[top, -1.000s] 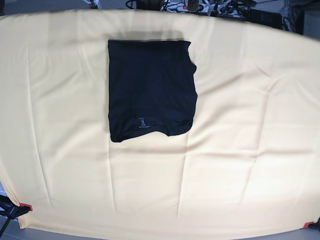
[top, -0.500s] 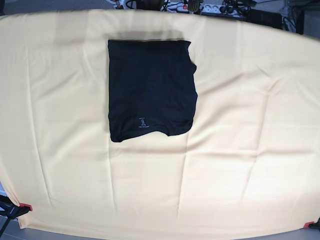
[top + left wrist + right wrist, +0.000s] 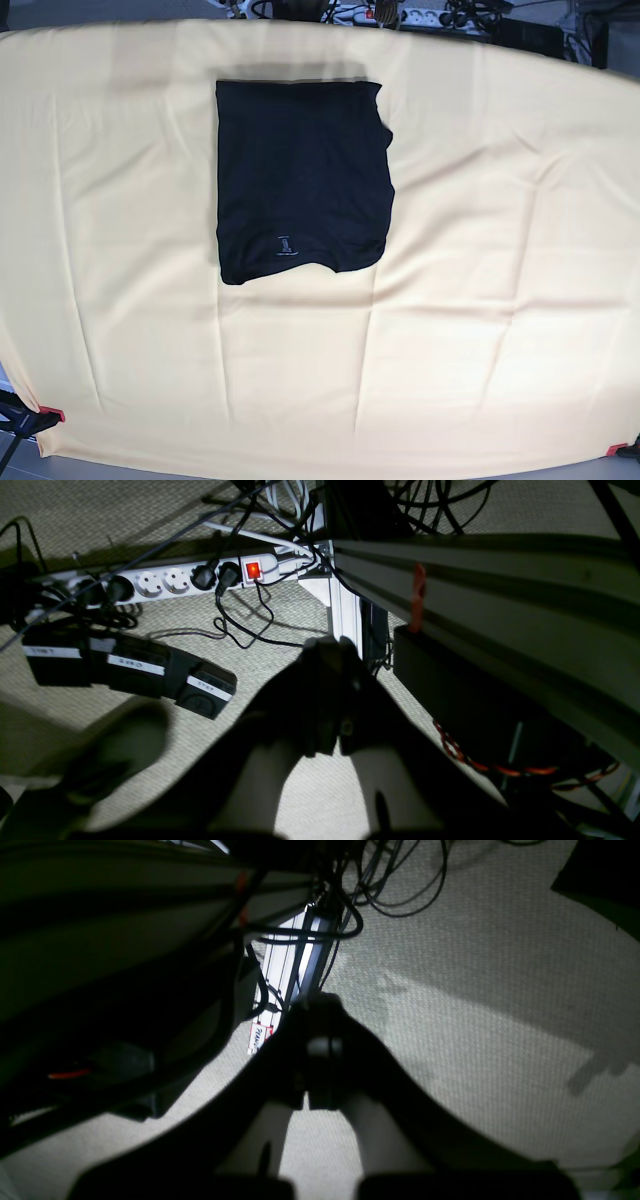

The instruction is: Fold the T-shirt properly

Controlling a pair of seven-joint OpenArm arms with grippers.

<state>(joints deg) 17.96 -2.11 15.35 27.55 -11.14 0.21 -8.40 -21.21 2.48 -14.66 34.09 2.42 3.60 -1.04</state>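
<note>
The black T-shirt (image 3: pixel 300 180) lies folded into a rough rectangle on the yellow tablecloth (image 3: pixel 480 300), a little left of centre and toward the far edge. A small grey mark (image 3: pixel 285 245) shows near its near edge. Neither arm shows in the base view. My left gripper (image 3: pixel 327 647) is shut and empty, hanging over the floor beside the table frame. My right gripper (image 3: pixel 315 1000) is shut and empty, also over the floor. The T-shirt is out of both wrist views.
A white power strip (image 3: pixel 175 580) with a lit red switch and tangled cables lie on the carpet. Black labelled boxes (image 3: pixel 130 665) sit to the left. The metal table frame (image 3: pixel 475 605) runs alongside. Red clamps (image 3: pixel 50 413) hold the cloth corners.
</note>
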